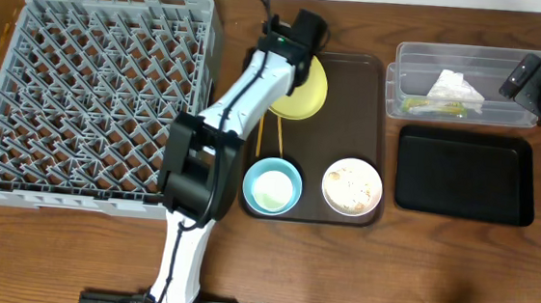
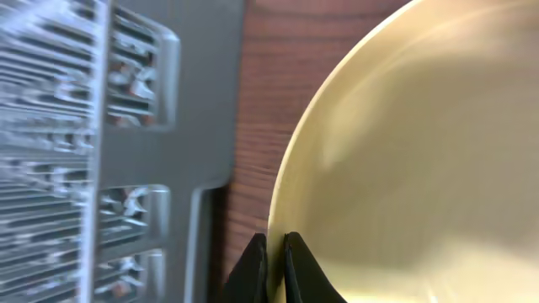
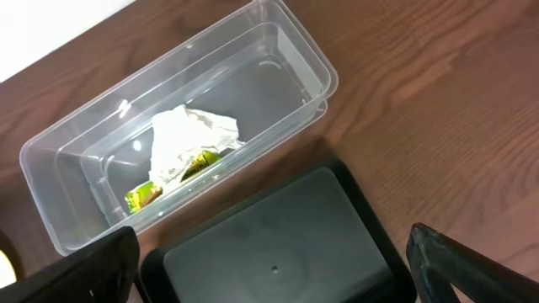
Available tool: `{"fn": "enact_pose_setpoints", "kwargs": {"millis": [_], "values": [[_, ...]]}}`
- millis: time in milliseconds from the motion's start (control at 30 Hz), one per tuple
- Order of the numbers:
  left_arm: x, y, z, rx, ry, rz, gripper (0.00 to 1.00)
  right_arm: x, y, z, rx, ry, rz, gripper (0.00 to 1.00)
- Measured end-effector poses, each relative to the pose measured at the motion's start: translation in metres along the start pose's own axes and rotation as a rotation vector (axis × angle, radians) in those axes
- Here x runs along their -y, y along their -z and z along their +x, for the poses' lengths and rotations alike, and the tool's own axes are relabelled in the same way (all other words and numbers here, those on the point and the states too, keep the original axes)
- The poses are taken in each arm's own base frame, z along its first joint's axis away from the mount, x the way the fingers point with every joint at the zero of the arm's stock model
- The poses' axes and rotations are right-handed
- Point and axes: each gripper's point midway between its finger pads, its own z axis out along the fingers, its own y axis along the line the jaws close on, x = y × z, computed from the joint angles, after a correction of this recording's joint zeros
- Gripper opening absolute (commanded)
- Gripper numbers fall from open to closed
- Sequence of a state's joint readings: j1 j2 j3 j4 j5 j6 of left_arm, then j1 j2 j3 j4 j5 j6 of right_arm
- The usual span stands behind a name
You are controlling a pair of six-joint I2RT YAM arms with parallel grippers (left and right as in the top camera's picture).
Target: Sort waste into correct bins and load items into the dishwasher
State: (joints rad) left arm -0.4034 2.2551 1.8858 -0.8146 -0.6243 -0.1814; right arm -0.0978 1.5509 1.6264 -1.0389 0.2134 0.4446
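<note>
The grey dish rack (image 1: 91, 99) fills the nine o'clock side of the tabletop (image 1: 531, 279), every peg bare. At centre sits the brown serving tray (image 1: 351, 109). The black tray (image 1: 465, 175) lies empty at three o'clock, and the clear tub (image 1: 471, 57) at two o'clock holds the paper (image 3: 189, 139) and the green wrapper (image 3: 143, 195).

Your left claw (image 2: 275, 244) is clamped on the rim of the yellow plate (image 1: 306, 94) at the serving tray's twelve o'clock corner. The plate looks tipped up off the tray, with the rack just beside it in the wrist view. Your right claw (image 3: 271, 240) hangs with its fingers wide apart and empty over the two bins.

The step in hand looks like loading the plate. Your next move calls for carrying it toward nine o'clock and slotting it on edge between pegs.

Along the tray's six o'clock edge wait the blue bowl (image 1: 272, 185) and the white bowl (image 1: 352, 186) with its scraps (image 1: 355, 182). The chopsticks (image 1: 277, 133) lie between plate and blue bowl.
</note>
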Motion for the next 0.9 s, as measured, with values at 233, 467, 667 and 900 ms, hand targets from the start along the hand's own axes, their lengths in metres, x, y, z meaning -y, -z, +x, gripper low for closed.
{"fn": "enact_pose_setpoints", "kwargs": {"millis": [233,467,667,900], "values": [[-0.012,0.006,-0.005,0.034,-0.072,-0.103,0.07,0.000,0.000,0.000,0.000,0.000,0.000,0.99],[-0.030,0.035,-0.024,0.101,-0.028,-0.075,0.07,0.000,0.000,0.000,0.000,0.000,0.000,0.99],[-0.060,0.089,-0.052,0.223,0.079,0.001,0.07,0.000,0.000,0.000,0.000,0.000,0.000,0.99],[-0.061,0.093,-0.054,0.234,0.091,0.021,0.08,0.000,0.000,0.000,0.000,0.000,0.000,0.99]]}}
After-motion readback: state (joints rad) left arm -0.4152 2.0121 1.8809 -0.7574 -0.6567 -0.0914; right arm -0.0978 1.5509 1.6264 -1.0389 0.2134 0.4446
